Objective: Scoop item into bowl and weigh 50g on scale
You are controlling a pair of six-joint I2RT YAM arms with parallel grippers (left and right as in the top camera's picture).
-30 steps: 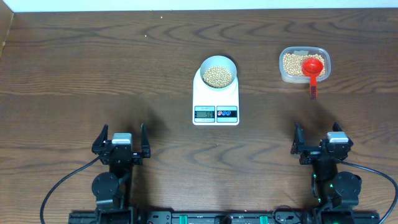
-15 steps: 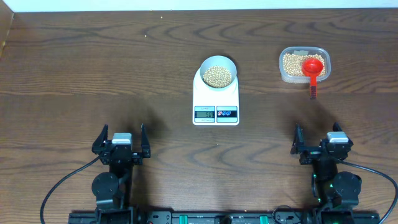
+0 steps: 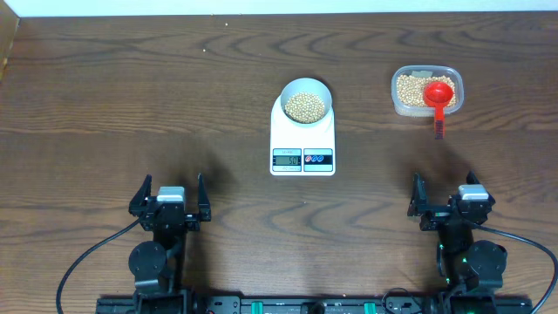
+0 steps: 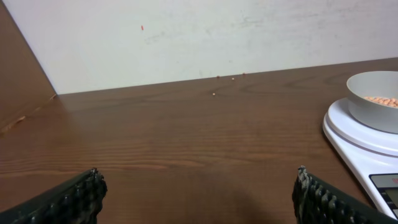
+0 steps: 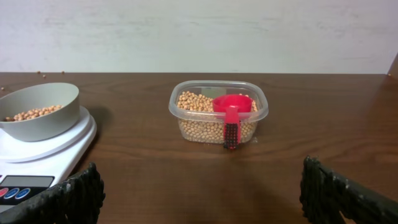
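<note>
Above the tabletop, the overhead view shows the left end effector and right end effector, each spread and empty, well apart from everything else. Ahead of both and between them sits the scale with the bowl on it, and a layer of beans covers the bowl's bottom. Ahead of the right end effector a tub holds more beans, and a red scoop rests in it with its handle over the rim. Scooping looks done or paused. The display shows dark digits too small to read, so I cannot tell whether 50 g is reached; checking and trimming may remain.

From the left wrist, the fingers stand wide at the lower corners, with the scale and bowl ahead to the right.

From the right wrist, the fingers are likewise spread, the tub sits straight ahead and the scale ahead-left. No brand or label is legible anywhere.
</note>
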